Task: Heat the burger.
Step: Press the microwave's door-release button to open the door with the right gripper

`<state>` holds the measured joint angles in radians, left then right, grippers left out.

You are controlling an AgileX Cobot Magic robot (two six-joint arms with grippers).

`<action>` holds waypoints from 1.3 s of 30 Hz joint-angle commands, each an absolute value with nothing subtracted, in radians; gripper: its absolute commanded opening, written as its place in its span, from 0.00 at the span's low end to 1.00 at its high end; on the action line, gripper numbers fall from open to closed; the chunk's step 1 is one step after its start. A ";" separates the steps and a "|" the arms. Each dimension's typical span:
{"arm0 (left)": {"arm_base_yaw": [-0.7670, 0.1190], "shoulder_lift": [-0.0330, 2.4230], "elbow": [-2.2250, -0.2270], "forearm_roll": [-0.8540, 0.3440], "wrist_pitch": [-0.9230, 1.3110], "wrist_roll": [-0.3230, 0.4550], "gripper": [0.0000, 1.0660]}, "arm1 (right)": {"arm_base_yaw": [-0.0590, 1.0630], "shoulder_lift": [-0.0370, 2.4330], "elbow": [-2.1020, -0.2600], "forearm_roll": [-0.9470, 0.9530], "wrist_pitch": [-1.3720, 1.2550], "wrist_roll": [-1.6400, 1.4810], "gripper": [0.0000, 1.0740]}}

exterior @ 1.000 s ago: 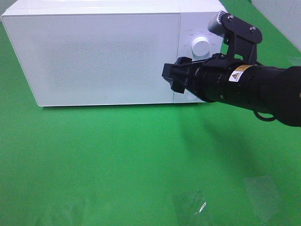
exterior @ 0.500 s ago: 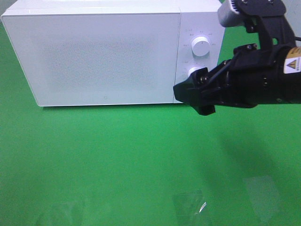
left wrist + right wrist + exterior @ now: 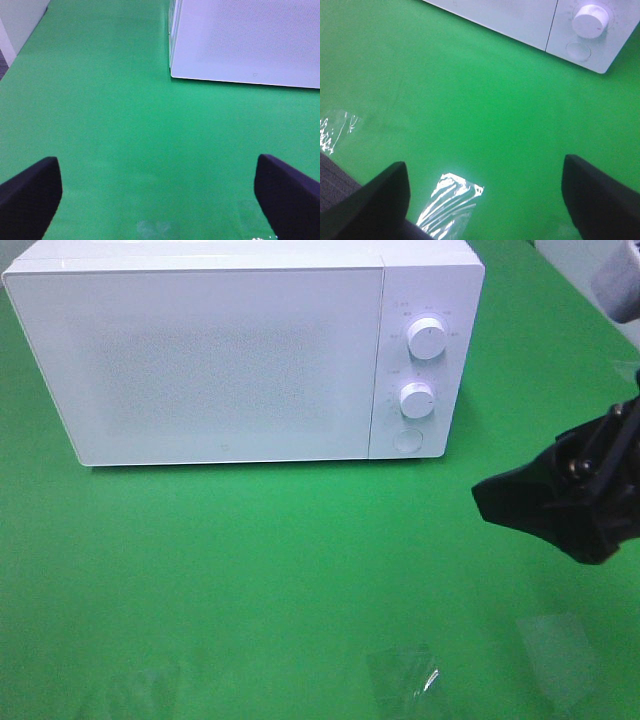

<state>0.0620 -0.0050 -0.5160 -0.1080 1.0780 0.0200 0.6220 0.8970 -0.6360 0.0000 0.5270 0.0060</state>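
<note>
**Right pincer backs off the controls; burger out of sight**

The green counter carries a white microwave, whose door is closed. The burger appears in none of the views. It is probably behind that door, though the frosted front hides whatever is inside.

A second ago the right pincer was pressed up to the microwave's control panel, covering the lower controls. It now hangs well off the microwave's right front corner with its fingers spread wide and nothing between them. The left pincer is also spread wide and empty, hovering in front of the microwave's left end.

With the arm gone, the upper knob, the lower knob and the round button under it are all uncovered. The retreat suggests that a control has just been set and heating may have started. No light or display confirms it.
</note>
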 commanded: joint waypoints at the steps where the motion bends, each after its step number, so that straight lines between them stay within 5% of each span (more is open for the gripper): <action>1: 0.063 -0.022 -0.516 -0.113 1.065 0.016 0.93 | 0.620 0.793 -0.637 -0.025 0.620 0.000 0.72; 7: 0.063 -0.022 -0.516 -0.113 1.065 0.016 0.93 | 0.574 0.670 -0.637 -0.087 0.683 0.008 0.72; 27: 0.063 -0.022 -0.516 -0.113 1.065 0.016 0.93 | 0.103 0.163 -0.544 -0.091 0.889 0.038 0.71; 39: 0.063 -0.022 -0.516 -0.113 1.065 0.016 0.93 | 0.024 -0.009 -0.518 -0.091 0.890 0.042 0.71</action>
<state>0.0620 -0.0050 -0.5160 -0.1080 1.0780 0.0200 0.0310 0.0060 -0.5200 -0.0890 0.8930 0.0340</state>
